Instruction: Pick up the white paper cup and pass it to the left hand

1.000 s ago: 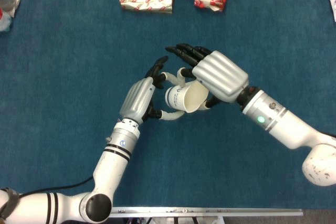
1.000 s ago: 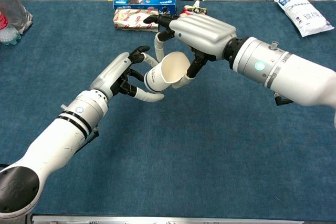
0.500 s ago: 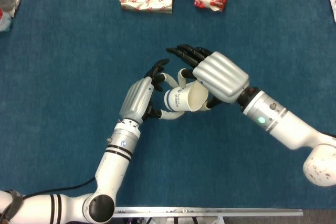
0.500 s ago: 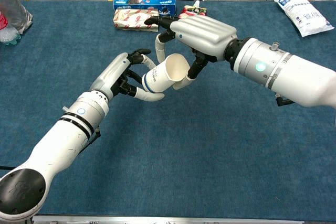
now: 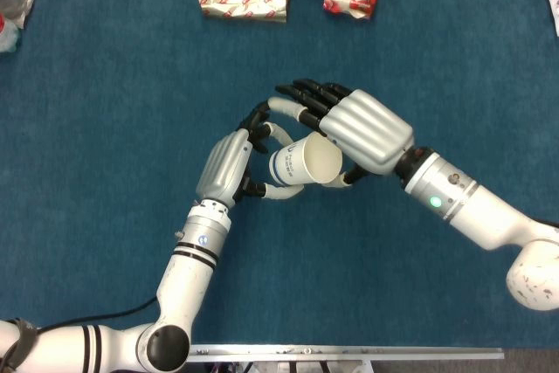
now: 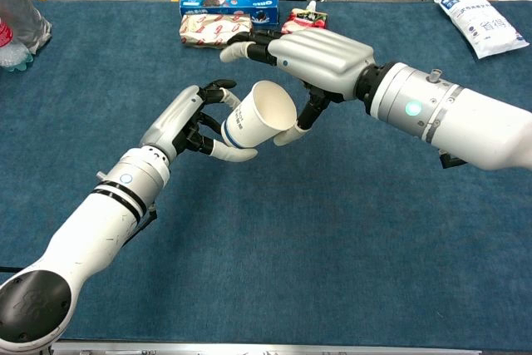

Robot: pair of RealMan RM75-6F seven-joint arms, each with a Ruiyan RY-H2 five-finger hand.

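Left hand (image 6: 184, 120) at frame centre-left, fingers curled round base of white paper cup (image 6: 253, 117), grasping it. Cup lifted off blue table (image 6: 332, 230), tilted, mouth toward right. Right hand (image 6: 320, 56) arched over rim, thumb under it, fingers extended. Snack packets (image 6: 214, 29) upper centre.

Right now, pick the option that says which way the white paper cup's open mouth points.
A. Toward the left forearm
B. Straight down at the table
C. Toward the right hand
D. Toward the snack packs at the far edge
C: the white paper cup lies tilted on its side between the hands, its base end in the left hand and its open rim facing the right hand, both views agreeing.
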